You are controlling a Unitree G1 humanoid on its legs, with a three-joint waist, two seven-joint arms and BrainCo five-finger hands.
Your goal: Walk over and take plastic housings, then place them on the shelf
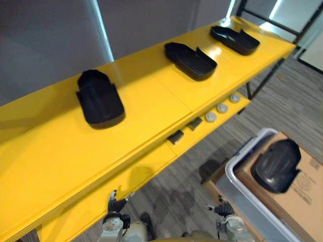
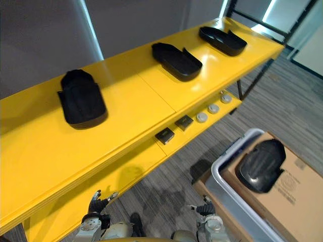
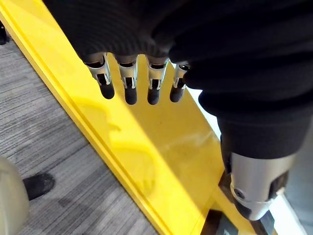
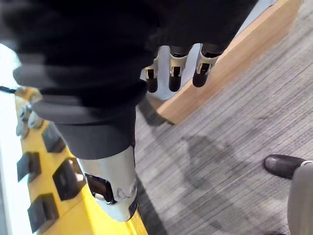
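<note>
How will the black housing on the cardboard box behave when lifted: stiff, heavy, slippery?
The housing keeps a domed, moulded shape, so it is probably stiff. The open housing on the yellow shelf looks like a hollow shell, so this one is likely light for its size. Its smooth, rounded back may slip in a grasp.

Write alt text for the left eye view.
Three black moulded plastic housings sit spaced along a long yellow shelf; a fourth housing lies on a brown cardboard box in a grey plastic tote. The robot's left hand and right hand hang open at the bottom edge.
</note>
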